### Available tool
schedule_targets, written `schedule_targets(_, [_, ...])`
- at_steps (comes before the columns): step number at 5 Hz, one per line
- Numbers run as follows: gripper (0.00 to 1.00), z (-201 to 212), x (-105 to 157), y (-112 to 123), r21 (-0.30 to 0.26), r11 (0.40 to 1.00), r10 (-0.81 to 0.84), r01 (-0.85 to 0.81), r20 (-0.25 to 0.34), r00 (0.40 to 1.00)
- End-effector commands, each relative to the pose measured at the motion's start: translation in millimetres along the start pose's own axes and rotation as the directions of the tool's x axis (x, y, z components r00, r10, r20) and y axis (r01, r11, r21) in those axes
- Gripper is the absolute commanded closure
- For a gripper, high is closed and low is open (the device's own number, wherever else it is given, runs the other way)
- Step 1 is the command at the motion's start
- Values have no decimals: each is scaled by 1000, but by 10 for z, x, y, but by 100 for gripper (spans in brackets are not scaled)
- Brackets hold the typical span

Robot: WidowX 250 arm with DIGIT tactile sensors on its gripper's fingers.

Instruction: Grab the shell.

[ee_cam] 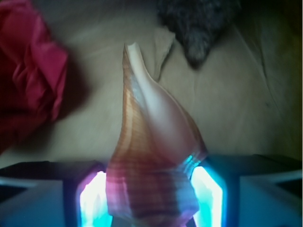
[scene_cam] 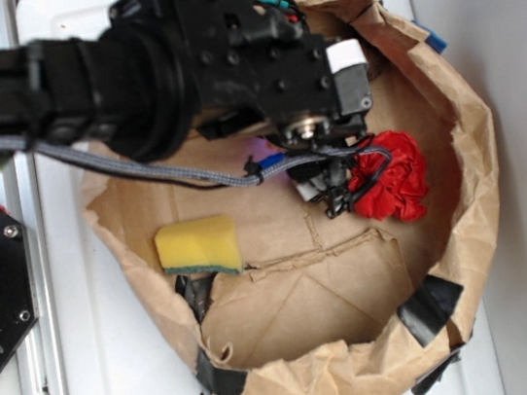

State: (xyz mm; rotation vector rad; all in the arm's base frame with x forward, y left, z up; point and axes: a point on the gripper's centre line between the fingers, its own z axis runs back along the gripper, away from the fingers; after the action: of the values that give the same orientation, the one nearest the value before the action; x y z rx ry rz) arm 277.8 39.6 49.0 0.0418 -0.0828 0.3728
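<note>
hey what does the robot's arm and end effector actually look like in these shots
The arm is matte black and blocky, with visible screws, one white block, and a grey braided cable alongside. The end effector has dark fingers whose inner pads glow cyan and magenta in the wrist view.

Tan-ribbed shell [ee_cam: 151,156], tip fwd, btwn jaws

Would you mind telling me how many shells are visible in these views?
1. The shell sits between the gripper fingers in the wrist view, tail pointing away toward the dark lump. In the exterior view the arm covers it, so others could be hidden.
</note>
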Motion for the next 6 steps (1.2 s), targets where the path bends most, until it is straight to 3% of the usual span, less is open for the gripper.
schedule_targets(1, [100, 753, -103, 75, -106, 992, -80, 75, -45, 996])
schedule_targets(2, [100, 917, -229, -21, -101, 973, -211, 206, -41, 977])
schedule_targets(3, [100, 1036, -311, -162, -98, 954, -286, 285, 2, 958])
schedule_targets(4, [100, 1091, -257, -253, -128, 941, -315, 313, 1, 949])
schedule_targets(6, [100, 1074, -234, -319, -111, 933, -341, 342, 30, 940])
